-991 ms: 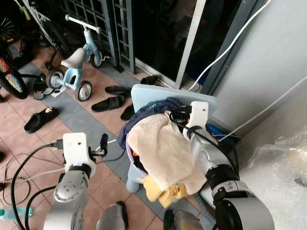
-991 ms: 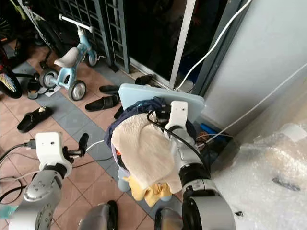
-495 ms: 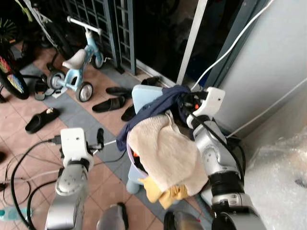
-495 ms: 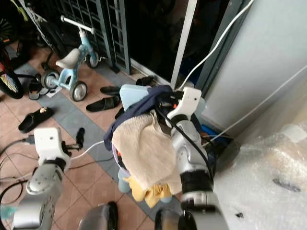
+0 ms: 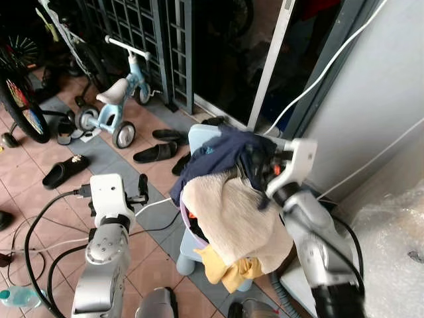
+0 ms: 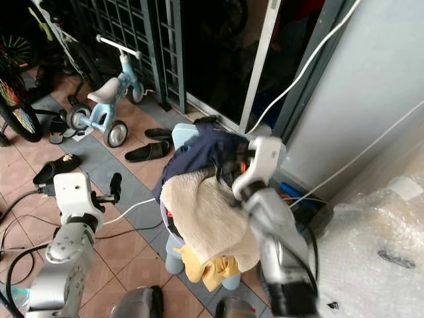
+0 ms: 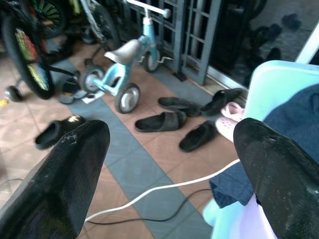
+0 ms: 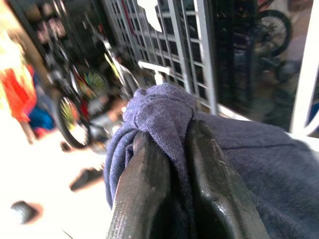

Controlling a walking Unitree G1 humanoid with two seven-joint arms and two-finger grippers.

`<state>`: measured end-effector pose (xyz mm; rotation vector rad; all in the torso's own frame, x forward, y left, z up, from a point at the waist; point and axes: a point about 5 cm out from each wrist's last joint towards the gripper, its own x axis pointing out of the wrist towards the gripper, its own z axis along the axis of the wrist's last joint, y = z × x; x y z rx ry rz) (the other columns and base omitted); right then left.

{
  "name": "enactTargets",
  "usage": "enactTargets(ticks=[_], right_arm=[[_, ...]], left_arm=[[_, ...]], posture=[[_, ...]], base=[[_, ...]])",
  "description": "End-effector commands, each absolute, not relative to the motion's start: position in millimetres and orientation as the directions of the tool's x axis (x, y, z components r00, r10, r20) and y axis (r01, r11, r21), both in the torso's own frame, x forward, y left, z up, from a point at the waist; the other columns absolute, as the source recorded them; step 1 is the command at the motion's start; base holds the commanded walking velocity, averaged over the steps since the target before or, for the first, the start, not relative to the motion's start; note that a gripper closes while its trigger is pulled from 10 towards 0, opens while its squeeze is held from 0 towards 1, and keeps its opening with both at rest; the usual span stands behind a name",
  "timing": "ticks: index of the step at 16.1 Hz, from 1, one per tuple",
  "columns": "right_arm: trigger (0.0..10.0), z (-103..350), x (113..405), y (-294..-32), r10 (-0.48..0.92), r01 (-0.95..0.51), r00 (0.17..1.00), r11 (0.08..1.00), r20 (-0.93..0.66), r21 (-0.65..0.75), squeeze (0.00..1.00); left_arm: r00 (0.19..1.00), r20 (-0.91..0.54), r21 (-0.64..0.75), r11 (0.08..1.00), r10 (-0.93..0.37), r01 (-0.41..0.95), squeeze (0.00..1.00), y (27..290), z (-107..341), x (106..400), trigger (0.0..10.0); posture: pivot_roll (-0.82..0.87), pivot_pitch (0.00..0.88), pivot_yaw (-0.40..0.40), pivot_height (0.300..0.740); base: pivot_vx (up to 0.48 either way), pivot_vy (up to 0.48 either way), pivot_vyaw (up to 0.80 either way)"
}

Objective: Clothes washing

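A heap of laundry sits on a pale blue plastic chair (image 5: 199,136): a cream towel (image 5: 228,215) on top, a yellow cloth (image 5: 228,268) below, and a dark blue garment (image 5: 222,154) draped over the back. My right gripper (image 5: 260,161) is shut on the dark blue garment (image 8: 234,149), a fold of it pinched between the black fingers (image 8: 144,189). My left gripper (image 5: 141,187) is raised left of the chair, open and holding nothing; its fingertips (image 7: 65,169) stand wide apart.
Black sandals (image 5: 158,152) and a pink one (image 7: 227,117) lie on the tiled floor by the chair. A light blue tricycle (image 5: 116,99) and a bicycle wheel (image 5: 23,109) stand at the left, before a metal grille (image 5: 142,33). White cable (image 7: 159,186) crosses the floor. Bubble wrap (image 5: 397,252) at right.
My right gripper has lifted a fold of the dark blue garment, raising its arm. The camera has shifted a little. The left arm stays about where it was.
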<state>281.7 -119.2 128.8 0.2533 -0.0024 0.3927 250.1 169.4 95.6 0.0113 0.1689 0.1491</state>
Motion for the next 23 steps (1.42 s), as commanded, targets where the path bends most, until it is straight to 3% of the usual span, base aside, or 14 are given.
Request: enactTargets(ticks=[1, 2, 9, 13, 20, 23], right_arm=[[0.0, 140, 279, -121, 0.369, -0.38, 0.925, 0.912, 0.097, 0.153, 0.0], [10.0, 140, 278, -128, 0.318, -0.325, 0.943, 0.944, 0.102, 0.063, 0.0], [10.0, 131, 283, -147, 0.176, -0.171, 0.981, 0.983, 0.077, -0.06, 0.0], [10.0, 126, 290, -162, 0.044, -0.04, 0.998, 0.996, 0.049, -0.085, 0.0], [10.0, 125, 296, -163, 0.005, -0.003, 0.999, 0.998, 0.031, -0.065, 0.0], [10.0, 122, 300, -161, -0.01, 0.015, 0.999, 0.985, 0.031, -0.174, 0.0]], left_arm=[[0.975, -0.158, 0.06, 0.987, 0.159, -0.151, 0.0, 169, 94, 250, 10.0], [0.974, -0.16, 0.05, 0.986, 0.163, -0.157, 0.0, 168, 94, 251, 10.0], [0.978, -0.149, 0.046, 0.989, 0.145, -0.139, 0.0, 164, 95, 258, 10.0], [0.978, -0.15, 0.046, 0.99, 0.142, -0.137, 0.0, 163, 95, 258, 10.0], [0.978, -0.152, 0.047, 0.99, 0.142, -0.136, 0.0, 162, 94, 259, 10.0], [0.979, -0.149, 0.049, 0.99, 0.141, -0.135, 0.0, 161, 94, 260, 10.0]], posture=[[0.01, 0.045, -0.001, 0.74], [0.0, 0.046, 0.003, 0.74], [0.0, 0.043, 0.016, 0.74], [0.0, 0.041, 0.019, 0.74], [-0.01, 0.041, 0.02, 0.74], [-0.01, 0.039, 0.019, 0.74]], base=[[0.0, 0.0, 0.0], [0.0, 0.0, 0.0], [0.0, 0.0, 0.0], [-0.263, 0.0, 0.0], [-0.294, 0.0, 0.0], [-0.18, 0.0, 0.0]])
